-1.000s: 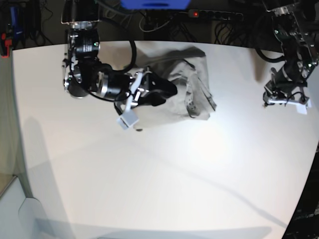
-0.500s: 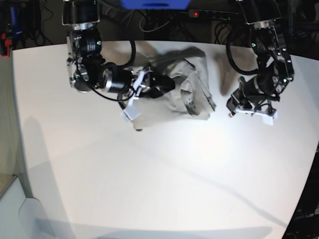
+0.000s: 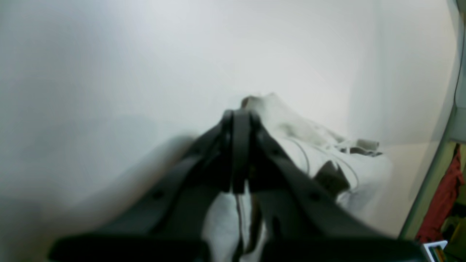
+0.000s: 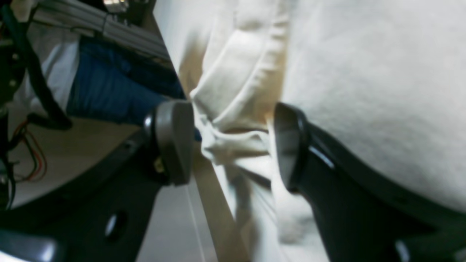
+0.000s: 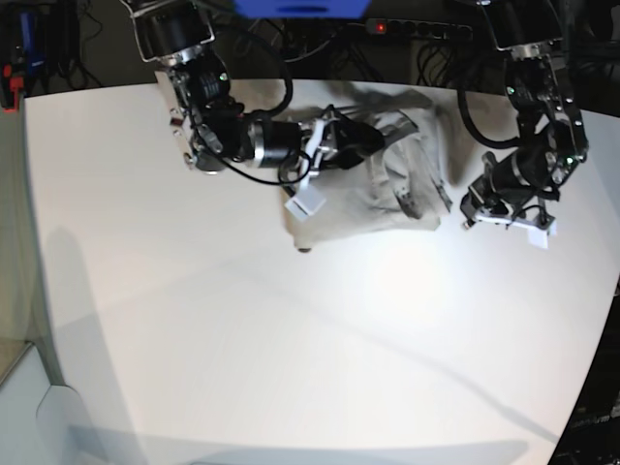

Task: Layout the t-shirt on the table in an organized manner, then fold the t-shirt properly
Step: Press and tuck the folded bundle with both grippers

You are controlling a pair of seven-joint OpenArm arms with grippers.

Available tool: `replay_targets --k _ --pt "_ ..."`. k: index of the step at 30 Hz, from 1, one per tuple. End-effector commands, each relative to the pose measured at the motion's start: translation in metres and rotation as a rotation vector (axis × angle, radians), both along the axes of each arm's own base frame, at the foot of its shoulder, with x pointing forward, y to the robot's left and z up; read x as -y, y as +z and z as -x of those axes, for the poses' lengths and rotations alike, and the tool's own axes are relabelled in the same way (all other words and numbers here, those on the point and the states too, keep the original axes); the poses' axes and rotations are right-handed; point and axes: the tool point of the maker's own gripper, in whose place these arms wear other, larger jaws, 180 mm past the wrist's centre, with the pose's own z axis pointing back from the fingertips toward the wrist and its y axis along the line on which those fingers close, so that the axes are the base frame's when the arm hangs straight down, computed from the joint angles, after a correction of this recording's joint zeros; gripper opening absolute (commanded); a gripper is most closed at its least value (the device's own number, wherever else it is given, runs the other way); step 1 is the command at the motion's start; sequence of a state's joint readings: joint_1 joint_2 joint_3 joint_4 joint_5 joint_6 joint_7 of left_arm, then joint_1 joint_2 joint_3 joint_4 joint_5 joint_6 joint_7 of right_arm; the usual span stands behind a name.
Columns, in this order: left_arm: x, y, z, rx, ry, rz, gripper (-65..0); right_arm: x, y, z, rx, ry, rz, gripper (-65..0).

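The light beige t-shirt (image 5: pixel 373 189) lies crumpled on the far middle of the white table (image 5: pixel 291 339). My right gripper (image 5: pixel 373 136) reaches over its far part. In the right wrist view the right gripper (image 4: pixel 233 145) is open, its two fingers on either side of a bunched fold of the t-shirt (image 4: pixel 364 72). My left gripper (image 5: pixel 472 211) sits just beside the shirt's right edge. In the left wrist view the left gripper (image 3: pixel 237 120) is shut, well above the table (image 3: pixel 109 72), with the t-shirt (image 3: pixel 327 153) just beyond its tips and nothing visibly held.
A power strip (image 5: pixel 417 27) and cables run behind the table's far edge. A blue object (image 5: pixel 300 8) stands at the top centre. The table's curved edge falls away at the right (image 5: pixel 596 368). Red cloth (image 3: pixel 444 196) hangs off the table.
The right arm has swung rightward over the t-shirt, and the shirt has shifted right and spread a little. The left arm has come in from the far right to the shirt's right edge.
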State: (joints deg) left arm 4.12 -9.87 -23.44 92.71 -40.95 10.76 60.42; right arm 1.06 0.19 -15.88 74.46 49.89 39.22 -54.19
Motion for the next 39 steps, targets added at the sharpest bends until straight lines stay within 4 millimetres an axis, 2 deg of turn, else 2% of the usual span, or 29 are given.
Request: replay_targets --k 1,4,8,11,18,20,22,25,29,32,34,36,39 --pt "-0.006 0.013 -0.008 0.039 0.004 -0.009 -64.9 -0.002 0.015 -0.014 0.056 0.005 -0.025 -29.2" --pt "-0.008 0.013 -0.008 0.036 0.002 -0.014 -64.9 0.003 0.021 -0.020 0.096 0.025 -0.005 -29.4" --pt "-0.007 0.016 -0.007 0.042 -0.001 -0.016 -64.9 0.012 0.059 -0.031 0.248 0.022 -0.011 -30.8" --pt "-0.006 0.009 0.004 0.018 -0.004 -0.019 -64.9 0.014 0.081 -0.033 0.330 0.030 -0.015 -34.2" --pt "0.003 -0.011 0.035 -0.049 -0.007 0.026 -63.8 0.033 0.066 -0.028 0.312 0.049 0.053 -34.4" --pt "0.012 -0.009 0.040 -0.044 -0.010 0.097 -59.4 0.036 0.063 -0.027 0.308 0.051 0.062 -34.4" --pt "0.020 -0.006 0.045 -0.032 -0.006 0.182 -51.9 0.037 0.060 -0.024 0.300 0.053 0.064 -34.4" --pt "0.016 0.009 0.048 0.003 -0.004 0.239 -43.3 0.037 0.059 -0.022 0.295 0.053 0.066 -34.4" --pt "0.027 0.030 0.055 0.049 -0.038 0.270 -35.3 0.041 0.056 -0.021 0.292 0.055 0.076 -34.4" --pt "0.035 0.043 0.062 0.074 -0.076 0.258 -25.2 0.042 0.055 -0.020 0.290 0.056 0.079 -34.4" --pt "0.039 0.046 0.068 0.074 -0.087 0.256 -15.5 0.042 0.055 -0.020 0.290 0.057 0.080 -34.4" --pt "0.041 0.045 0.072 0.067 -0.091 0.256 -9.0 0.045 0.054 -0.020 0.289 0.058 0.090 -34.4" --pt "0.045 0.040 0.071 0.088 -0.099 0.265 -6.9 0.049 0.051 -0.020 0.288 0.059 0.101 -34.4"
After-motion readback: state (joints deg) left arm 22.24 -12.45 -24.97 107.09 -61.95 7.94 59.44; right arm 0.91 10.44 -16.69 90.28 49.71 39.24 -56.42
